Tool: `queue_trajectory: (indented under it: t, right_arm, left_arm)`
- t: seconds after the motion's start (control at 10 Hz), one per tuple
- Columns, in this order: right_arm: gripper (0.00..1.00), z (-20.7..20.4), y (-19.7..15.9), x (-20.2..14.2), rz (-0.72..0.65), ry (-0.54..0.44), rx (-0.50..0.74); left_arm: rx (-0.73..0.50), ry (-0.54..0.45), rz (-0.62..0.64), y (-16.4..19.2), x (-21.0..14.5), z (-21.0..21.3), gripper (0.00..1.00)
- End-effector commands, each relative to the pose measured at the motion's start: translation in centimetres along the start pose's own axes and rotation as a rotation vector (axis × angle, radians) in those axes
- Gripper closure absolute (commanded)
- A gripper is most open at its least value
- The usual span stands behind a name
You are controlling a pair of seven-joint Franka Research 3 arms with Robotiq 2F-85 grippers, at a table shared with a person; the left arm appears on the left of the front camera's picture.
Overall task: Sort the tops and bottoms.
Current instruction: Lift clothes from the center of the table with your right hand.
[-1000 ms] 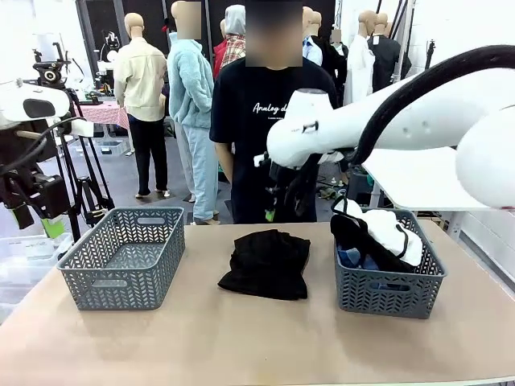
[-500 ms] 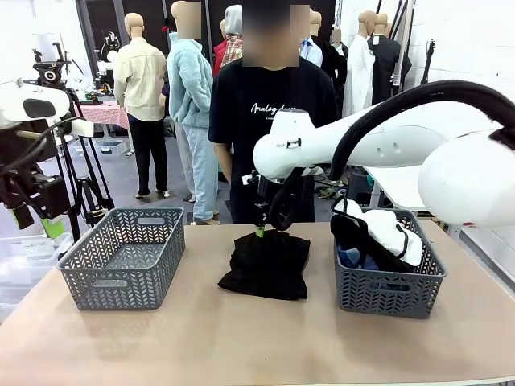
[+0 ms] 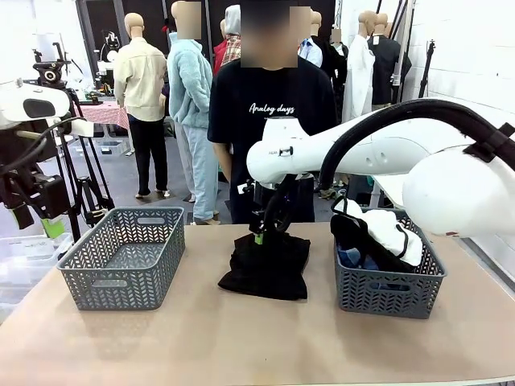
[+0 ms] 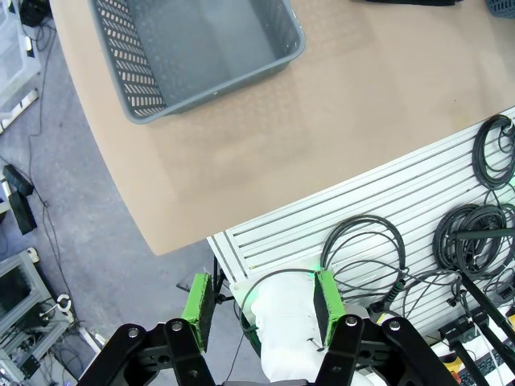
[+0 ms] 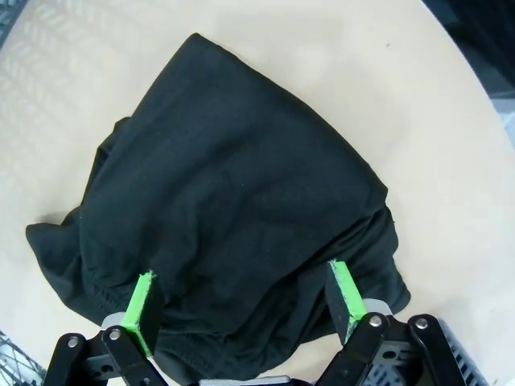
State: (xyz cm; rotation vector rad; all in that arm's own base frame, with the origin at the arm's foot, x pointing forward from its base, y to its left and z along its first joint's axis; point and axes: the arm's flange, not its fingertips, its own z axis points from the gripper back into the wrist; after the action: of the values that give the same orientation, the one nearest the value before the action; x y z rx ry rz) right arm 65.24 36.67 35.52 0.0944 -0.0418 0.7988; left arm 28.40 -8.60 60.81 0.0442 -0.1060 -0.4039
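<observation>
A crumpled black garment (image 3: 265, 261) lies in the middle of the table. My right gripper (image 3: 260, 231) hangs over its far edge, open. In the right wrist view its green pads (image 5: 142, 310) straddle the black garment (image 5: 233, 209), with the cloth between them and not pinched. The right basket (image 3: 389, 293) holds another black piece (image 3: 358, 237), a white piece (image 3: 392, 229) and a blue denim piece (image 3: 352, 257). My left gripper (image 4: 261, 301) is open and holds nothing; it is off the table's left end and looks down at the floor and arm base.
An empty grey basket (image 3: 121, 257) stands at the table's left, also seen in the left wrist view as the grey basket (image 4: 193, 48). A person in a black printed T-shirt (image 3: 269, 112) stands at the far edge. The front of the table (image 3: 241, 338) is bare.
My right arm has moved down over the black garment's far edge. The left arm has not moved.
</observation>
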Motion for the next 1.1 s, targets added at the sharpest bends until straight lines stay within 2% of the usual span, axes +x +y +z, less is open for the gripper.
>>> queue_trajectory:
  t: [0.0, 0.7, 0.8, 1.0]
  right_arm:
    - [0.0, -0.2, -0.2, 0.9, 0.023, 0.038, -0.028]
    - [0.0, -3.0, 0.2, -1.0, 0.04, 0.112, 0.002]
    - [0.13, -2.9, 0.1, -1.1, 0.049, 0.12, 0.001]
    - [0.49, -3.0, 0.1, -1.1, 0.046, 0.139, 0.011]
  left_arm:
    - [0.007, -0.001, -0.01, 0.1, -0.2, 0.0, 0.34]
    - [0.007, -0.001, -0.01, 0.1, -0.2, 0.0, 0.34]
    - [0.007, -0.001, -0.01, 0.1, -0.2, 0.0, 0.34]
    - [0.007, -0.001, -0.01, 0.1, -0.2, 0.0, 0.34]
